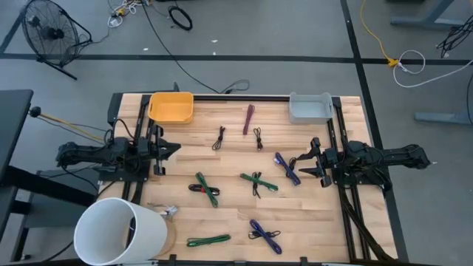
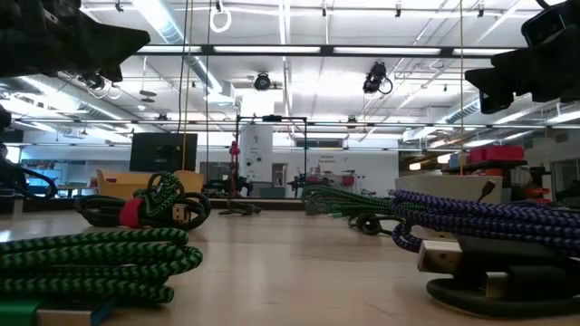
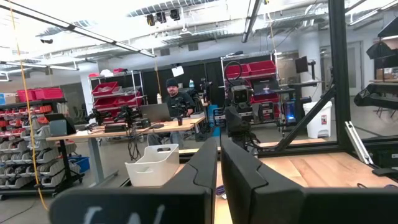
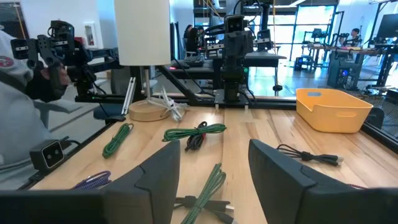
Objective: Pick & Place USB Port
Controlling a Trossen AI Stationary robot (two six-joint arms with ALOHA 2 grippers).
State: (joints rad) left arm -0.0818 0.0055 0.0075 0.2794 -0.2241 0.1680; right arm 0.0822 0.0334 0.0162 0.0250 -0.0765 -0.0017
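Observation:
Several bundled USB cables lie flat on the wooden table: green ones (image 1: 208, 189) (image 1: 259, 181) (image 1: 208, 240), blue-purple ones (image 1: 287, 168) (image 1: 264, 235), two black ones (image 1: 219, 137) (image 1: 258, 137) and a maroon one (image 1: 249, 119). My left gripper (image 1: 176, 148) hovers shut at the table's left edge, its fingers (image 3: 219, 163) together and pointing toward the middle. My right gripper (image 1: 306, 164) hovers open at the right edge beside the blue-purple cable, with nothing between its fingers (image 4: 214, 168).
A yellow bin (image 1: 171, 108) stands at the far left and a grey bin (image 1: 310, 107) at the far right. A white cylinder (image 1: 122, 231) stands at the near left corner. Black frame rails run along both sides. Bare wood lies between the cables.

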